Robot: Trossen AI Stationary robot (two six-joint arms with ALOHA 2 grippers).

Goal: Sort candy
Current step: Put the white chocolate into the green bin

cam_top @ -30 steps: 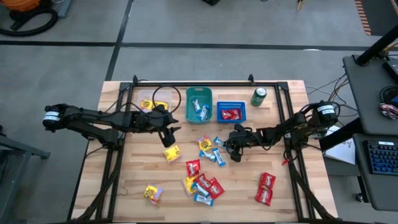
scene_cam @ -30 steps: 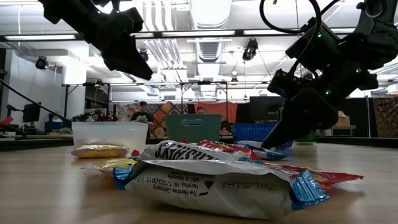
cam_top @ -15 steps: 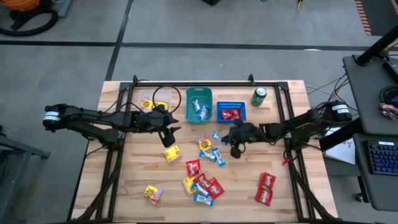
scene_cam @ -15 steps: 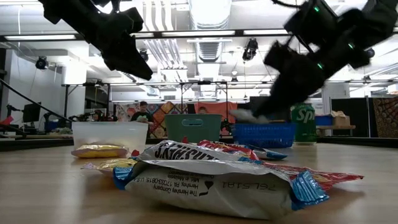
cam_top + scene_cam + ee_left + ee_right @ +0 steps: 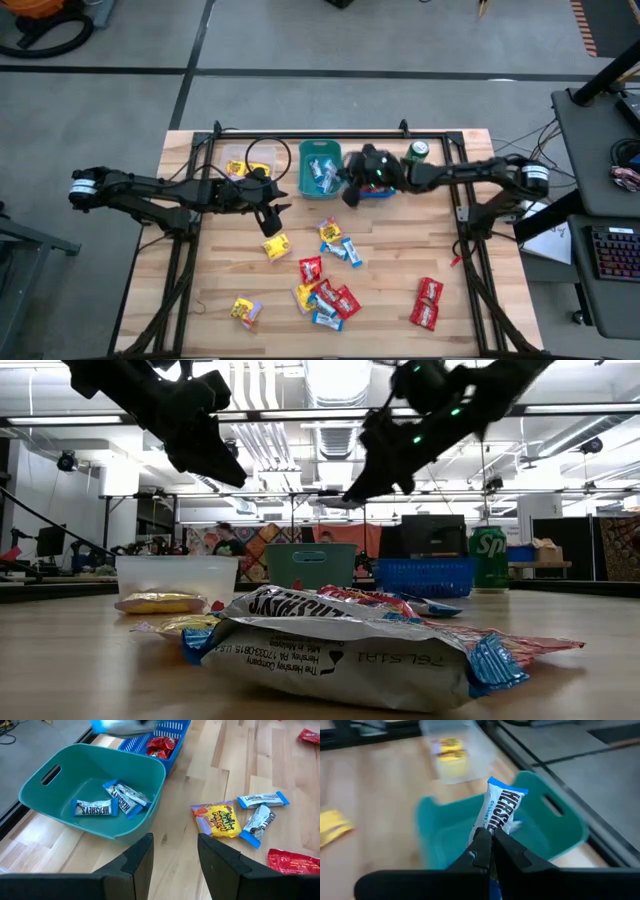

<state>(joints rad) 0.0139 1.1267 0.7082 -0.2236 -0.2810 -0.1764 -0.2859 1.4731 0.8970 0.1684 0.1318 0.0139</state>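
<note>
The candy lies loose on the wooden table (image 5: 400, 270): red, yellow and blue-and-white wrapped pieces in a scatter (image 5: 328, 285), more red ones (image 5: 428, 303) at the near right, and yellow ones (image 5: 245, 310) at the near left. My right gripper (image 5: 348, 193) hangs shut on a blue-and-white candy (image 5: 501, 809) over the edge of the teal bin (image 5: 320, 168). That bin holds blue-and-white candies (image 5: 107, 802). The blue basket (image 5: 372, 180) holds red ones, and the clear tub (image 5: 238, 165) holds yellow ones. My left gripper (image 5: 270, 222) hovers open above the table, left of the teal bin, with nothing between its fingers (image 5: 145, 857). My right gripper pinches the near end of the blue-and-white candy (image 5: 487, 832) between its two fingertips (image 5: 481, 845). The fingers slant downward from the table's right side. The candy sticks out beyond the fingertips along their line, lifted clear, with the teal bin (image 5: 535, 825) below and beyond it.
A green drink can (image 5: 416, 154) stands at the far edge, right of the blue basket. A black frame rail (image 5: 320, 137) runs along the far edge, and a cable loop (image 5: 268, 155) lies by the clear tub. Bare wood (image 5: 390, 240) shows right of the scatter.
My right gripper has risen from the middle of the table and swung toward the far edge and to the left, tipping nearer to level. It stays shut and carries a blue-and-white candy, now lifted clear of the table, over to the teal bin.
</note>
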